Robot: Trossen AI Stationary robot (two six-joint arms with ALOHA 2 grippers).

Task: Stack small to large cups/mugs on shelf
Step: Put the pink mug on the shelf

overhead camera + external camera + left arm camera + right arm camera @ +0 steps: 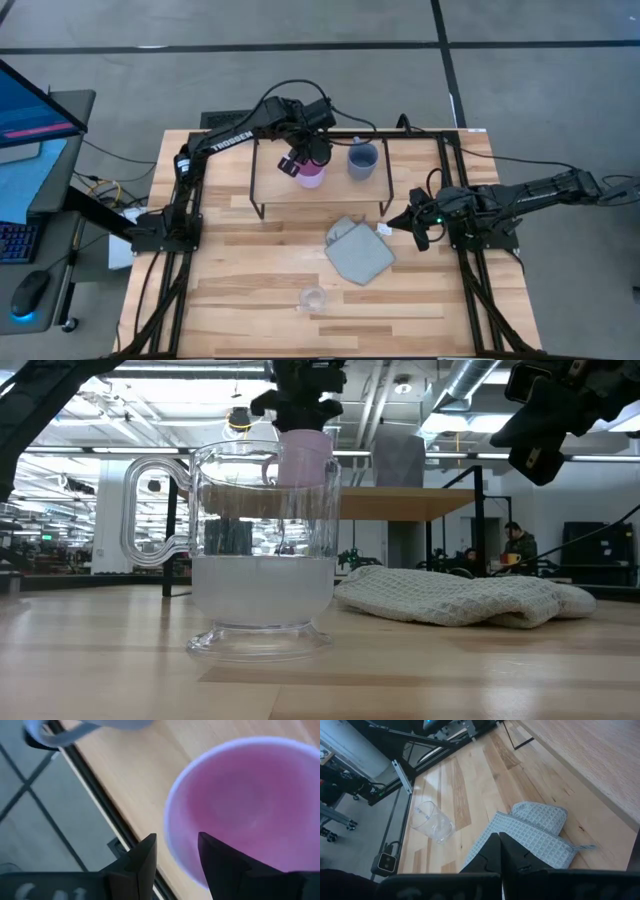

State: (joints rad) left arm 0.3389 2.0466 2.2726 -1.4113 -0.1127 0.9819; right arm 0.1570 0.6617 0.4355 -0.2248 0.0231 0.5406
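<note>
The pink-lilac mug (312, 176) is upright over the light wooden shelf (272, 190), and my left gripper (299, 162) is part open over its rim from above. The blue-grey mug (362, 160) stands on the shelf just to its right. Its handle (52, 736) shows in the left wrist view. The tiny clear glass cup (313, 297) stands on the table near the front edge and fills the low view (262, 550). My right gripper (415, 226) is shut and empty above the table, right of the shelf. My left gripper straddles the pink-lilac mug's rim (171, 827) without gripping it, one finger (220, 860) inside the mug and the other finger (144, 857) outside. The fingers point down from above. The mug stays upright over the shelf board (135, 775). Its base rests on the board.
A grey-green cloth (358, 251) lies crumpled on the table in front of the shelf, between the shelf and the glass cup. The shelf's black wire legs (256, 205) stand on the slatted tabletop. A monitor and keyboard (20, 130) stand off the table's left.
</note>
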